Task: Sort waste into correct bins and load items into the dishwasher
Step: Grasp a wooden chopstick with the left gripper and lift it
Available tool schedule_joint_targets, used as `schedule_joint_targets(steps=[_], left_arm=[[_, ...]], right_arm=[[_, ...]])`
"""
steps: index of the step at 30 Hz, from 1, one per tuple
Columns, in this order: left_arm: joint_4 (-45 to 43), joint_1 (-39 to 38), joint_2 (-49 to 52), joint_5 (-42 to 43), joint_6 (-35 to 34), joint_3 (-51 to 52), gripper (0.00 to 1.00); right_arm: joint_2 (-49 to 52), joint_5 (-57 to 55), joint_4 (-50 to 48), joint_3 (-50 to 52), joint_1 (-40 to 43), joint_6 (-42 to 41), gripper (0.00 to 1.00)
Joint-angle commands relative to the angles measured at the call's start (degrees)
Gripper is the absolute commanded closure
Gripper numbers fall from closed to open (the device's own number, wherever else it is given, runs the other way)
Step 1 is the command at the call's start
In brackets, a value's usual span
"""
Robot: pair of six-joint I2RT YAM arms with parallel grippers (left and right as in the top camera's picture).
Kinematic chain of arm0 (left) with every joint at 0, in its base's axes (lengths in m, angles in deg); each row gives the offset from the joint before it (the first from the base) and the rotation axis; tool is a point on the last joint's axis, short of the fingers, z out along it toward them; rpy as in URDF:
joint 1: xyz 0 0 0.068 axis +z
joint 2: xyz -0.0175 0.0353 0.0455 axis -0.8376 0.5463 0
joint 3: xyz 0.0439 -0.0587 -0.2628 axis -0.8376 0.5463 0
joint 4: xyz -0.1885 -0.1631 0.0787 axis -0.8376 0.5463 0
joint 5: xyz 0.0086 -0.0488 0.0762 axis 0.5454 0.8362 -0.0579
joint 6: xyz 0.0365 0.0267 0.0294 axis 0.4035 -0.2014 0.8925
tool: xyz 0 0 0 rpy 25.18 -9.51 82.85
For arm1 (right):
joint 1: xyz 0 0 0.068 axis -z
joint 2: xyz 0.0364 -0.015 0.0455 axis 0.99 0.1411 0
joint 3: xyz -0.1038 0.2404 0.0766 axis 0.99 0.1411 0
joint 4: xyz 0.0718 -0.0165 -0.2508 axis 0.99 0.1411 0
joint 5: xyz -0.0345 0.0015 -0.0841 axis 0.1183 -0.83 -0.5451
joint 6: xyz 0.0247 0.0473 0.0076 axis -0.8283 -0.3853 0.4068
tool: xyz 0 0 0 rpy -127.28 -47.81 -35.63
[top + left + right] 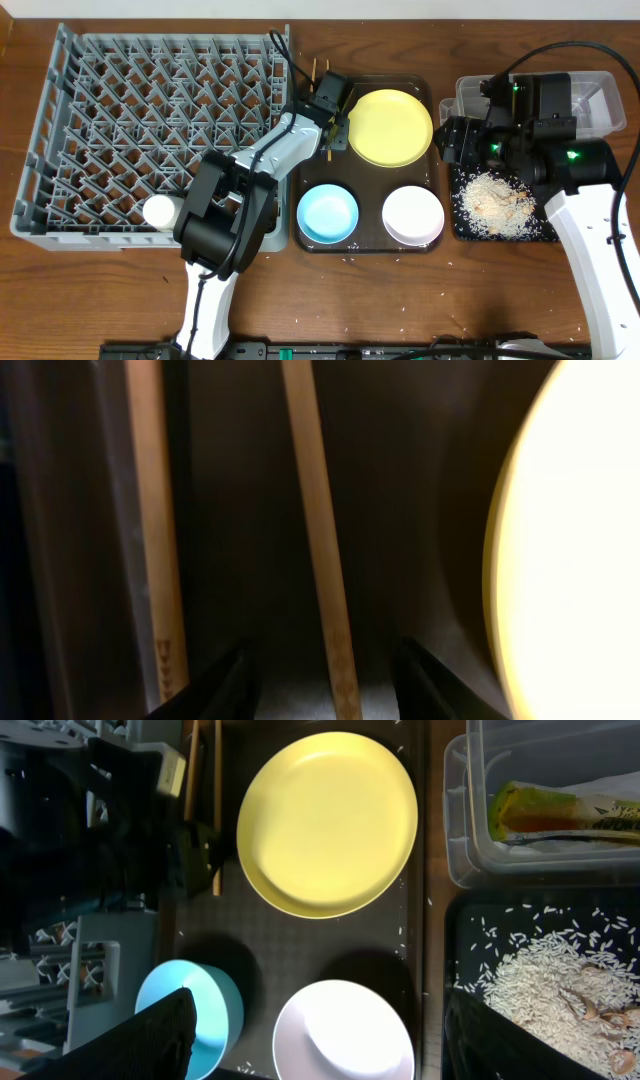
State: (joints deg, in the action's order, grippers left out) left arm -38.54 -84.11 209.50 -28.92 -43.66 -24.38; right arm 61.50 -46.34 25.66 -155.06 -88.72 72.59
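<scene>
Left claw [325, 665] points down, parted astride 1 chopstick [318, 540] beside the yellow plate [570, 540]; right claw [318, 1025] hovers wide.

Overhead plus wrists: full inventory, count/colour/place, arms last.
dish rack: 1, grey, table left
cup: 1, white, rack's front edge
serving tray: 1, dark brown, centre
plate: 1, yellow, serving tray back
blue bowl: 1, light blue, serving tray front left
white bowl: 1, white, serving tray front right
chopsticks: 2, wooden, serving tray left edge
tub: 1, clear, back right
wrapper: 1, green-orange-yellow, in tub
black tray: 1, black, front right
rice scraps: heap, whitish, in black tray
left gripper: open, astride one chopstick
right gripper: open, above gap between serving tray and tub
</scene>
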Motion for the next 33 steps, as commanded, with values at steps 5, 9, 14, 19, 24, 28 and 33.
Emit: schedule_joint_targets(steps=[5,9,14,19,24,28,33], left_arm=[[0.46,-0.15,3.26,0.37,-1.07,-1.16,0.86],[0.85,-0.48,1.44,0.37,-1.92,-1.18,0.88],[1.55,-0.61,-4.83,0.31,-2.05,-1.18,0.92],[8.98,0.7,-18.69,-4.26,-2.05,-1.18,0.92],[15.98,4.96,-21.29,-9.11,-1.38,-0.87,0.92],[16.41,8.31,-18.71,-8.68,-0.31,0.72,0.92],[17.75,9.53,-15.91,-3.04,3.58,0.79,0.88]], right_arm=[[0.02,0.63,0.2,-0.26,0.02,-0.72,0.23],[0.0,0.66,0.31,-0.26,0.02,-0.74,0.24],[0.0,0.66,1.31,-0.26,0.02,-0.74,0.25],[0.0,0.66,1.79,-0.26,0.02,-0.74,0.26],[0.0,0.63,1.75,-0.26,0.02,-0.72,0.27],[0.0,0.66,1.62,-0.26,0.02,-0.72,0.27],[0.0,0.63,1.79,-0.26,0.02,-0.72,0.27]])
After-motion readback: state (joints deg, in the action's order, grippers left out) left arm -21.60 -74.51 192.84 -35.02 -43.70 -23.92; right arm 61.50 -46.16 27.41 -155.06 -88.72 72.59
